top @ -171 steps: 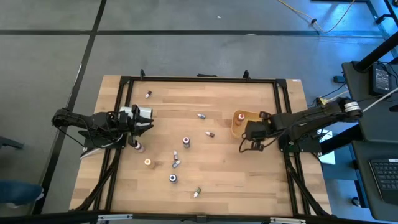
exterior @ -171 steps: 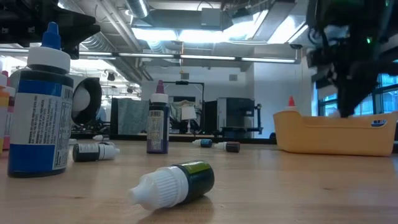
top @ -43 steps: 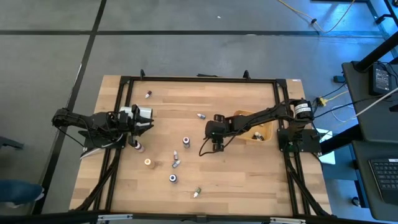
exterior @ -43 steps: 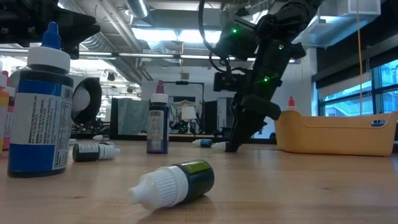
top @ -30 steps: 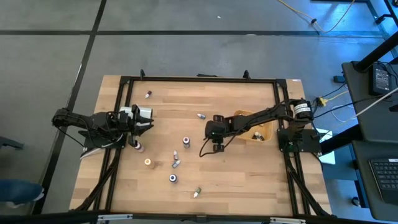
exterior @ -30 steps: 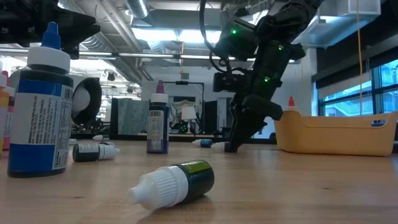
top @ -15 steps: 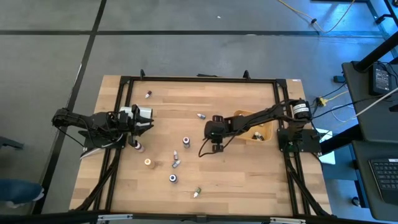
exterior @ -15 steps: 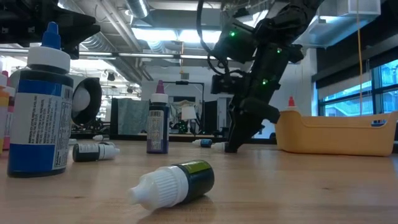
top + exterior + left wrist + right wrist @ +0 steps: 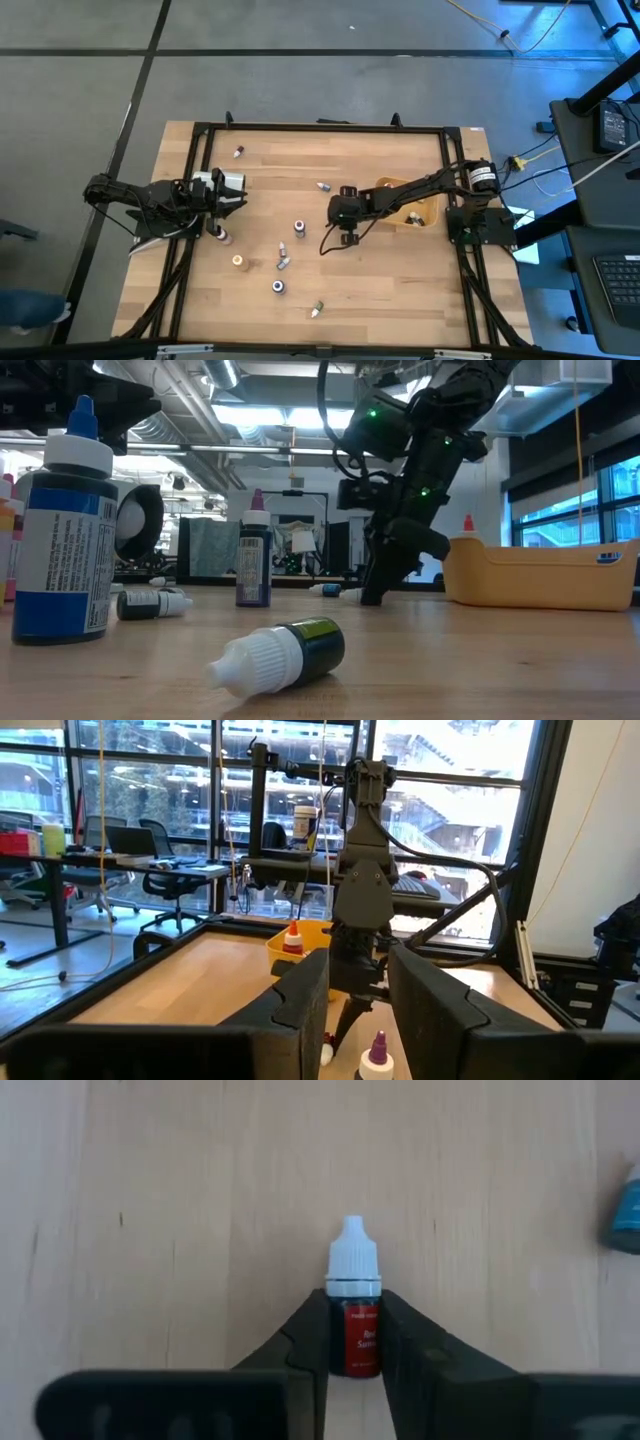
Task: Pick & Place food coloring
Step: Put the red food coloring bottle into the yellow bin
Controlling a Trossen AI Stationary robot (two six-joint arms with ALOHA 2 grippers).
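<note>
- Red-bodied, white-capped food coloring bottle (image 9: 354, 1315) lies on its side on the wooden table (image 9: 380, 270), near the middle, a little to the right.
- The right gripper (image 9: 354, 1342) has its two dark fingers pressed against both sides of the red body, clamped on it, with the cap pointing out past the fingertips.
- In the high view the right gripper (image 9: 341, 212) reaches in from the right edge, low over the table; the low view shows its tip (image 9: 372, 596) down at the surface.
- Just to its right sits the tan tray (image 9: 381, 188), with an orange bottle (image 9: 467, 526) standing in it.
- Other bottles are scattered left of the grip: a small one (image 9: 323, 186) farther away, two (image 9: 298, 230) nearer the middle, several (image 9: 278, 286) toward the near edge, and a dark one (image 9: 285, 652) lying at the near side.
- The left gripper (image 9: 238, 194) waits at the left edge of the table, holding nothing; its fingers (image 9: 305, 995) stand a small gap apart.
</note>
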